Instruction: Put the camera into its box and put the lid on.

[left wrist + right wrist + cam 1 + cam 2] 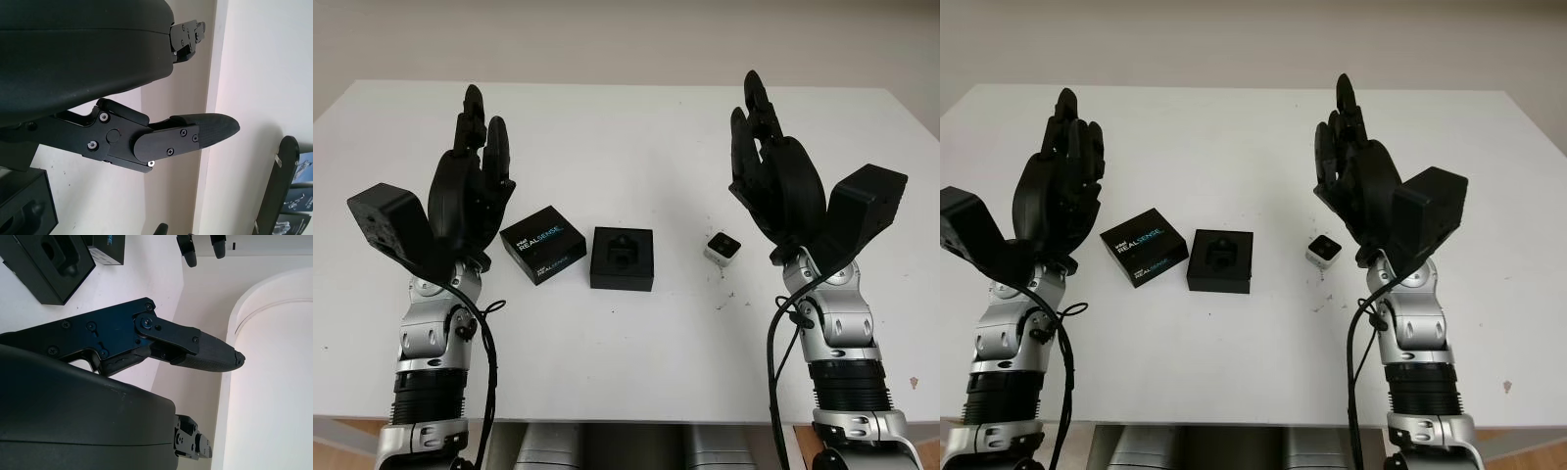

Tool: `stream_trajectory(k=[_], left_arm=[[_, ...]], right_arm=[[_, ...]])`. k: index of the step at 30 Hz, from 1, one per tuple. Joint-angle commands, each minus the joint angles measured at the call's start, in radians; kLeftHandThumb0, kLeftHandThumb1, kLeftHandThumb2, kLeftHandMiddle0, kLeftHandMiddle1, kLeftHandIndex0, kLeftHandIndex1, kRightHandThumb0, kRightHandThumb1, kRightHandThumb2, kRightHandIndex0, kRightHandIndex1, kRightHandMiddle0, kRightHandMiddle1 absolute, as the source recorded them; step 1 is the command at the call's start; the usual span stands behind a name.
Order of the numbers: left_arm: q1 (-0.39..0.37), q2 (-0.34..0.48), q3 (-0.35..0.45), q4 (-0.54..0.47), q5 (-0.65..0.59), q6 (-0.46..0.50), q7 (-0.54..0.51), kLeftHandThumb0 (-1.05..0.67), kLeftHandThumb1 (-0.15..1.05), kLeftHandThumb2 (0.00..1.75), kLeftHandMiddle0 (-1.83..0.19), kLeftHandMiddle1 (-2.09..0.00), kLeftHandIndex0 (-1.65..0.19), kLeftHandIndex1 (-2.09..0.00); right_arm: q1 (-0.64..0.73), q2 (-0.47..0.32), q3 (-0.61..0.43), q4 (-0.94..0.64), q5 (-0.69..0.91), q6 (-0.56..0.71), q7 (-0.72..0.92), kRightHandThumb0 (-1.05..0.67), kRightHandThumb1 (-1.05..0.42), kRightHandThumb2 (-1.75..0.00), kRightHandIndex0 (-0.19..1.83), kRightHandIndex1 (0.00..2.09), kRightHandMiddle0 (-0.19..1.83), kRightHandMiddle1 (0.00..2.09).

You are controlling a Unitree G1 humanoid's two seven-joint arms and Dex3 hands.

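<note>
1. Left eye view. A white table (pixel 626 127) carries three things in a row near its middle: the lid (pixel 543 244), printed and lying flat, the open black box (pixel 623 258) just beside it with a moulded recess facing up, and the small pale camera (pixel 722 248) set apart on the box's far side. The left hand (pixel 470 186) is raised, open and holding nothing, above the lid's outer side. The right hand (pixel 773 166) is likewise raised and open, just outside the camera.

2. Right eye view. The camera (pixel 1324 251) lies inward of and below the right hand (pixel 1356 176), which is clearly the nearer one; the left hand (pixel 1062 186) is nearer the lid (pixel 1143 246). The camera looks roughly square, with no marked long axis. Bare table surrounds it, and the gap to the box (pixel 1220 260) is unobstructed.

3. Left wrist view. One finger (pixel 195 134) extends straight; a corner of the box (pixel 24 210) lies below it.

4. Right wrist view. One finger (pixel 205 350) extends straight, gripping nothing; the box (pixel 49 264) and lid (pixel 105 247) lie beyond it.
</note>
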Motion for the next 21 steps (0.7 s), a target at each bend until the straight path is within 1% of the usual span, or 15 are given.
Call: stream_trajectory(k=[1, 4, 8, 13, 14, 16, 17, 18, 20, 21], left_arm=[[0.014, -0.001, 0.003, -0.027, 0.001, 0.006, 0.006, -0.74, 1.05, 0.55, 0.19, -0.01, 0.19, -0.01], [0.013, -0.001, 0.001, -0.032, 0.0, 0.018, 0.012, -0.75, 1.05, 0.55, 0.19, -0.02, 0.19, -0.02], [0.005, 0.004, -0.005, -0.013, 0.006, 0.009, -0.001, -0.74, 1.05, 0.57, 0.19, 0.0, 0.19, -0.01], [0.006, -0.004, 0.002, -0.013, -0.002, 0.018, 0.007, -0.74, 1.05, 0.55, 0.19, -0.03, 0.18, -0.02], [0.008, -0.004, 0.003, -0.015, -0.003, 0.018, 0.007, -0.74, 1.05, 0.54, 0.19, -0.03, 0.19, -0.02], [0.011, -0.004, 0.003, -0.022, -0.002, 0.021, 0.009, -0.74, 1.05, 0.55, 0.19, -0.03, 0.19, -0.02], [0.012, -0.003, 0.003, -0.024, -0.003, 0.022, 0.006, -0.74, 1.05, 0.55, 0.19, -0.03, 0.19, -0.02], [0.013, -0.001, 0.001, -0.024, -0.003, 0.021, 0.003, -0.74, 1.05, 0.55, 0.19, -0.02, 0.19, -0.02], [0.011, 0.0, -0.001, -0.018, -0.001, 0.015, -0.003, -0.74, 1.05, 0.56, 0.19, -0.01, 0.19, -0.01], [0.01, 0.0, -0.002, -0.015, 0.0, 0.013, -0.005, -0.74, 1.05, 0.56, 0.19, 0.0, 0.19, 0.0]], right_arm=[[-0.001, -0.009, -0.001, -0.017, -0.003, 0.002, 0.0, -0.74, -1.05, -0.73, -0.19, 0.0, -0.19, 0.0], [-0.002, -0.012, -0.002, -0.018, -0.005, 0.011, -0.001, -0.74, -1.05, -0.73, -0.19, 0.0, -0.19, 0.0], [-0.006, -0.018, -0.004, -0.006, -0.01, 0.019, -0.002, -0.75, -1.05, -0.71, -0.19, 0.0, -0.19, 0.0], [-0.004, -0.032, -0.017, -0.032, 0.003, 0.045, 0.005, -0.72, -1.05, -0.71, -0.19, 0.0, -0.19, 0.0], [-0.01, -0.037, -0.024, -0.037, 0.008, 0.053, 0.005, -0.71, -1.05, -0.65, -0.19, 0.0, -0.19, 0.0], [-0.023, -0.047, -0.04, -0.045, 0.028, 0.073, 0.01, -0.66, -1.05, -0.49, -0.19, 0.0, -0.18, 0.01], [-0.038, -0.063, -0.045, -0.042, 0.027, 0.085, 0.013, -0.65, -1.05, -0.45, -0.19, 0.0, -0.18, 0.01], [-0.053, -0.084, -0.045, -0.042, 0.013, 0.102, 0.011, -0.68, -1.05, -0.32, -0.11, 0.04, -0.08, 0.07], [-0.083, -0.128, -0.052, -0.031, -0.001, 0.131, 0.016, -0.7, -1.04, -0.17, 0.03, 0.11, 0.02, 0.16], [-0.09, -0.14, -0.054, -0.027, -0.004, 0.138, 0.017, -0.69, -1.03, -0.11, 0.1, 0.15, 0.04, 0.26]])
